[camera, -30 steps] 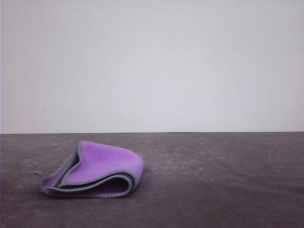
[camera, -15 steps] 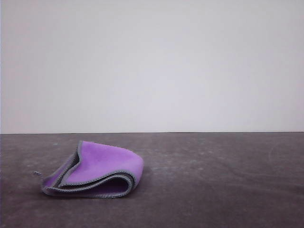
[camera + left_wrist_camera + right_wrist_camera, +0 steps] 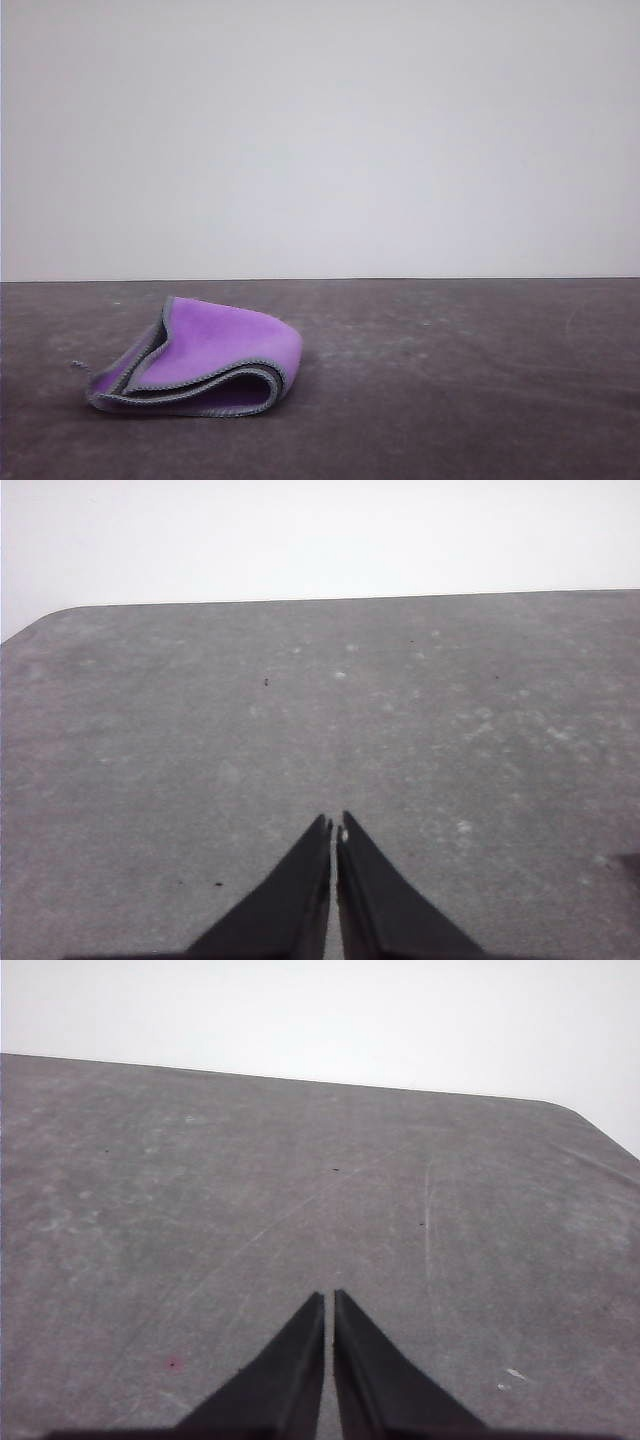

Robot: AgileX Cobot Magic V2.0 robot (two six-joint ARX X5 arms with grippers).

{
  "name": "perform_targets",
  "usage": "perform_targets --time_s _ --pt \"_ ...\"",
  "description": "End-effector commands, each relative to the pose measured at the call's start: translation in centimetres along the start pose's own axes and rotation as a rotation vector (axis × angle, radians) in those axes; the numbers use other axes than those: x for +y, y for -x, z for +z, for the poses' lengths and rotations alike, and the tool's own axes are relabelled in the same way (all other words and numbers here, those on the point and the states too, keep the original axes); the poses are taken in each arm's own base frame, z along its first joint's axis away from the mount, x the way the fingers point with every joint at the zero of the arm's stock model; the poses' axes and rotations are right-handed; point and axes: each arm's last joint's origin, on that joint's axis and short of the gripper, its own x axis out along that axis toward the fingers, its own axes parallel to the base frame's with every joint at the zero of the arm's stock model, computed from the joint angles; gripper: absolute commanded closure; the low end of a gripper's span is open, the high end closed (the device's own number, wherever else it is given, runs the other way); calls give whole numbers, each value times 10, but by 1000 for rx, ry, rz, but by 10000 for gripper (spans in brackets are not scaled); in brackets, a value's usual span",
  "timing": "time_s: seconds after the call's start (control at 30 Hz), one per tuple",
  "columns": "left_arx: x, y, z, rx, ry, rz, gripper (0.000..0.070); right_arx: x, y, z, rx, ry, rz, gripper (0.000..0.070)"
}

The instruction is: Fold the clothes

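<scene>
Purple cloth lies loosely folded on bench: soft, light, limp; best pinched at stitched edge. Left pincer and right pincer closed, empty.

No legible text, label, brand mark, number or sign is present in any view. The cloth carries no tag or printing on its visible purple face or stitched edge. The surface bears only scuffs and pale specks, none forming characters. The black fingers of the left pincer and those of the right pincer show no markings.
</scene>
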Motion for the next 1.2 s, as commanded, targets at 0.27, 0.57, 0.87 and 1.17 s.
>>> perform_targets --time_s 0.27,0.57,0.87,1.17 --pt "0 -2 -5 8 -14 -2 700 0 0 0 -8 4 -1 686" --pt "0 -2 -5 8 -14 -2 700 0 0 0 -8 4 -1 686" --pt "0 -2 -5 8 -14 -2 700 0 0 0 -8 4 -1 686" --pt "0 -2 -5 8 -14 -2 700 0 0 0 -8 4 -1 686"
